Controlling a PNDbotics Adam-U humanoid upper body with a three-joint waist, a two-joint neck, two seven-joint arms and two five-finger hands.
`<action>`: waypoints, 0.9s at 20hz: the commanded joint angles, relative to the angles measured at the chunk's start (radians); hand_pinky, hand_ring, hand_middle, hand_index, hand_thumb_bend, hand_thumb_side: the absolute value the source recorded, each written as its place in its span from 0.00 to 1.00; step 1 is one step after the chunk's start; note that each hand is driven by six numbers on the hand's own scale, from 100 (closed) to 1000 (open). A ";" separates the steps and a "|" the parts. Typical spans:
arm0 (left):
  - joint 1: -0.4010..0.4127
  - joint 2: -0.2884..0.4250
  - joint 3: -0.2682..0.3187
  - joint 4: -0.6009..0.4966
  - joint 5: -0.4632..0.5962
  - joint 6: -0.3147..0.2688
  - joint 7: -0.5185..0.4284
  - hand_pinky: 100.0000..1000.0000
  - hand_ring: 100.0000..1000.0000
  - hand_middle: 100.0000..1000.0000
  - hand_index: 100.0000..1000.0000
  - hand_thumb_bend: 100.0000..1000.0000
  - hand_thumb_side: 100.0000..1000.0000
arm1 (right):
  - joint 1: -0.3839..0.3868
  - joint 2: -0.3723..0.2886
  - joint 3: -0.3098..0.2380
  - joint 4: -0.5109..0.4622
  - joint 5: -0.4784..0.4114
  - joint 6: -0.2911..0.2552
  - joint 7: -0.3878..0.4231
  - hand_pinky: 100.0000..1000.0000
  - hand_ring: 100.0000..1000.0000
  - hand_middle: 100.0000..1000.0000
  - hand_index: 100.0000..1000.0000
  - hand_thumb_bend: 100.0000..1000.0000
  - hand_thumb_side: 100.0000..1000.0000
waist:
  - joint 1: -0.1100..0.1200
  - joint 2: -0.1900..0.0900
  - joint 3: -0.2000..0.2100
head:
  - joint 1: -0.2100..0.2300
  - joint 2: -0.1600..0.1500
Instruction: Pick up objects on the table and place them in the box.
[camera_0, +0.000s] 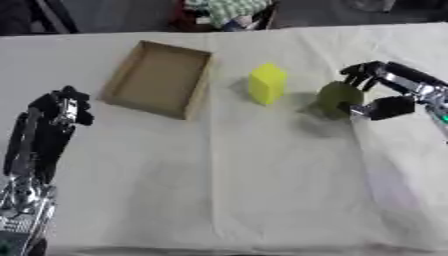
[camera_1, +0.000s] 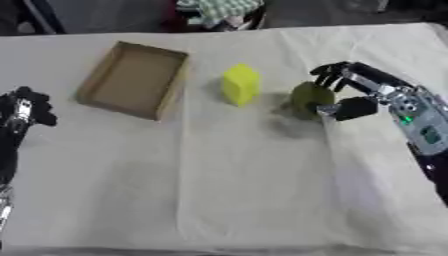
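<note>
we are looking down at a table (camera_0: 262, 200) covered with a pale cloth (camera_1: 262, 190). a shallow cardboard box (camera_0: 160, 79) is sitting toward the far left of the table, lying open and slightly askew. nothing is showing inside it.

just to the right of the box, apart from it, a yellow block (camera_0: 267, 83) is standing upright on the cloth. further right again, near the block but not touching it, a dark green round thing (camera_1: 307, 98) is sitting on the cloth, casting a shadow toward us.

our right hand (camera_1: 350, 95) is reaching in from the right edge and is closing around the green thing. its fingers (camera_1: 328, 74) are curving over the far side of it, and the thumb (camera_1: 350, 108) is pressing in at the near right side, so the hand is pinching the green thing between them. we cannot tell whether the green thing is lifting off the cloth or resting on it.

our left hand (camera_0: 63, 109) is showing at the left side, level with the near edge of the box and well apart from it. it is holding nothing, fingers pointing away from us, and we cannot tell whether they are apart or together. its arm (camera_0: 31, 165) is running down to the lower left corner.
</note>
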 joint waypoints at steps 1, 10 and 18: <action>-0.014 0.012 -0.001 -0.012 0.003 -0.002 -0.003 0.47 0.43 0.43 0.56 0.00 0.64 | -0.023 -0.007 -0.009 0.035 0.042 0.000 0.004 0.64 0.74 0.71 0.88 0.27 0.39 | 0.000 -0.016 0.002 | -0.004 0.005; -0.014 0.011 -0.002 -0.012 0.002 -0.001 -0.005 0.47 0.43 0.43 0.56 0.00 0.64 | -0.032 0.003 -0.025 0.075 0.118 -0.032 -0.053 0.60 0.66 0.49 0.64 0.12 0.17 | 0.000 -0.018 0.001 | -0.005 0.005; -0.014 0.012 -0.002 -0.013 0.004 -0.002 -0.004 0.47 0.43 0.43 0.56 0.00 0.64 | -0.045 0.000 -0.030 0.030 0.150 -0.060 -0.194 0.52 0.52 0.21 0.32 0.00 0.00 | 0.001 -0.020 0.001 | -0.006 0.005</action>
